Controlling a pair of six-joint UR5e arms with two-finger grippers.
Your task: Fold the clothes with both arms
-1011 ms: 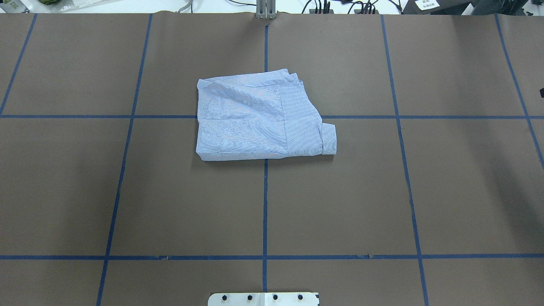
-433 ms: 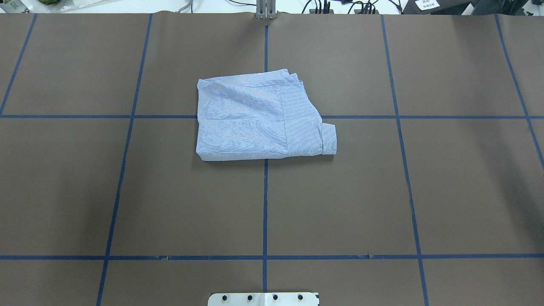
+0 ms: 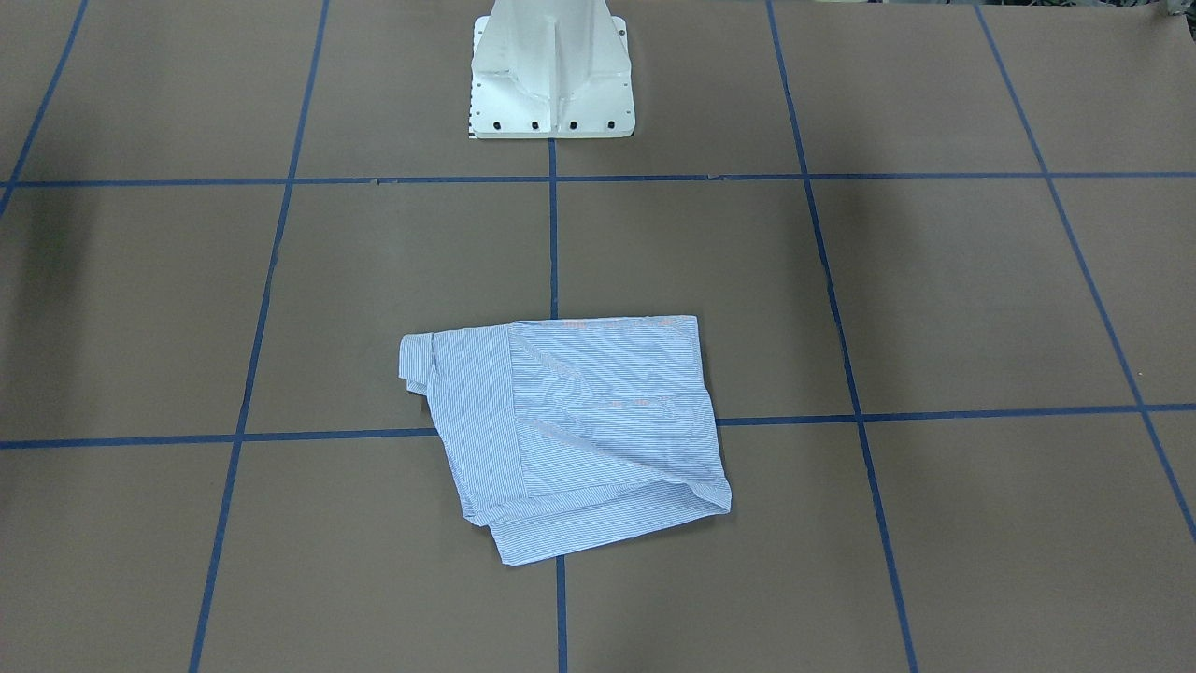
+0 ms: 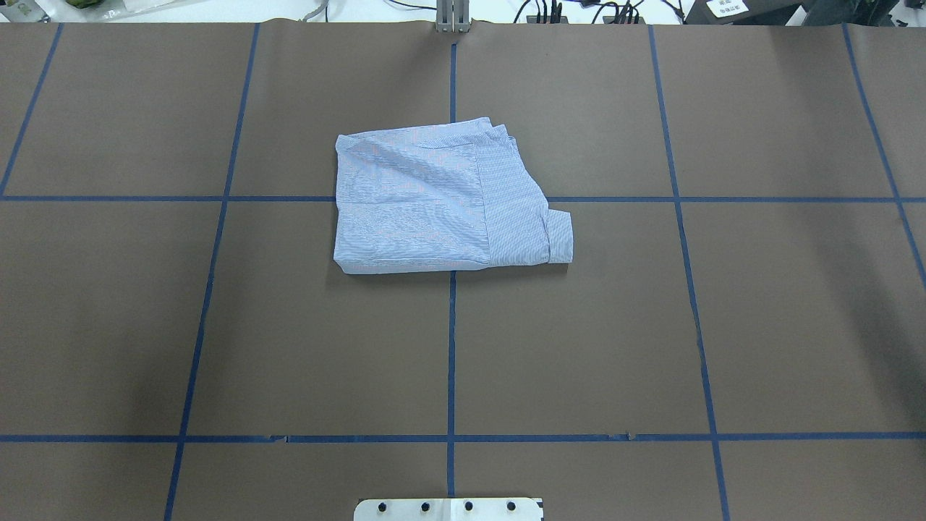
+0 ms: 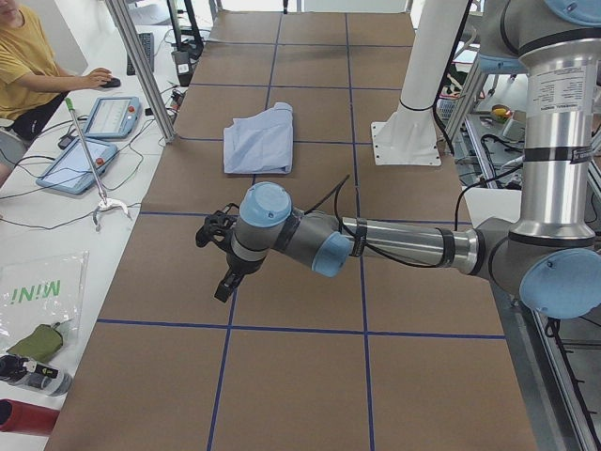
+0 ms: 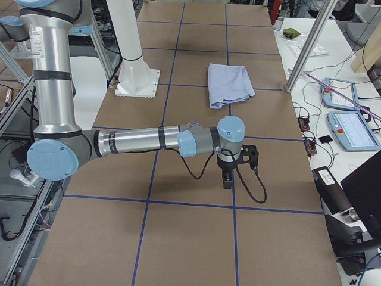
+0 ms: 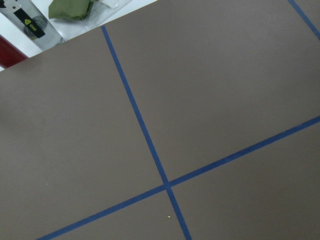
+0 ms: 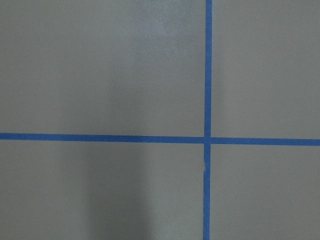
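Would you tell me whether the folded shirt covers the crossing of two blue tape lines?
Yes, the shirt lies over the spot where two blue tape lines meet.

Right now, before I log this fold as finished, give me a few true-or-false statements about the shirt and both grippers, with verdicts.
1. The shirt lies folded on the table. True.
2. The left gripper grips the shirt. False: it hangs over bare table, apart from the shirt.
3. The shirt covers a crossing of the blue tape lines. True.
4. The right gripper rests on the shirt. False: it too hangs over bare table, apart from the shirt.
5. A cuff sticks out on the robot's right. True.
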